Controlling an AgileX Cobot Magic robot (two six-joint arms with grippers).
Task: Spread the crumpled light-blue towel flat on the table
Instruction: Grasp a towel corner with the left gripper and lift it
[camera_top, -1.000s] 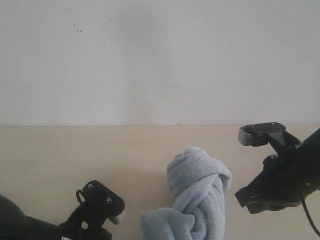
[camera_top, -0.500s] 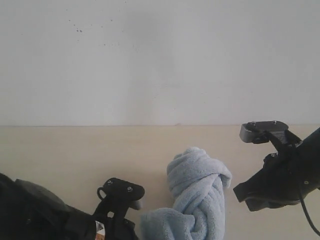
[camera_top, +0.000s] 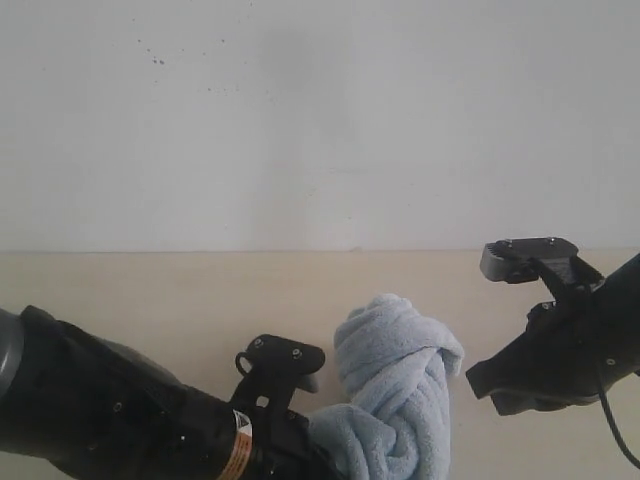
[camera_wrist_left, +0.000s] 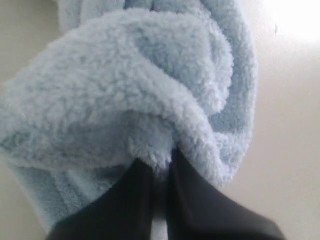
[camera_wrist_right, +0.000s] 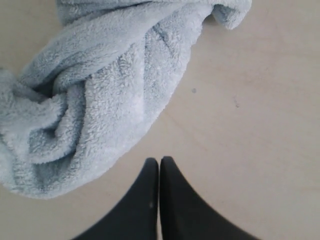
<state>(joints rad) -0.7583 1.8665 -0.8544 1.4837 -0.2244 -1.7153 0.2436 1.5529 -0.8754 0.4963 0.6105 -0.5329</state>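
Observation:
The pale blue towel (camera_top: 400, 385) lies bunched and twisted on the beige table (camera_top: 140, 300), near its front middle. In the left wrist view its fluffy folds (camera_wrist_left: 135, 85) fill the frame. My left gripper (camera_wrist_left: 159, 159) is nearly closed, with a tuft of the towel's lower fold pinched between its dark fingertips. In the exterior view this gripper's fingertips are out of frame below the bottom edge. My right gripper (camera_wrist_right: 159, 159) is shut and empty, hovering over bare table (camera_wrist_right: 250, 100) just short of the towel (camera_wrist_right: 100, 95). It is also seen to the towel's right (camera_top: 472, 382). No care tag shows.
A plain white wall (camera_top: 320, 120) rises behind the table's far edge. The left arm's bulky black body covers the front left of the table. The right arm (camera_top: 580, 350) hangs over the right side.
The left arm swept in from the lower left to the towel's left edge, and now covers that corner. The right arm stayed almost still. The towel has hardly shifted.

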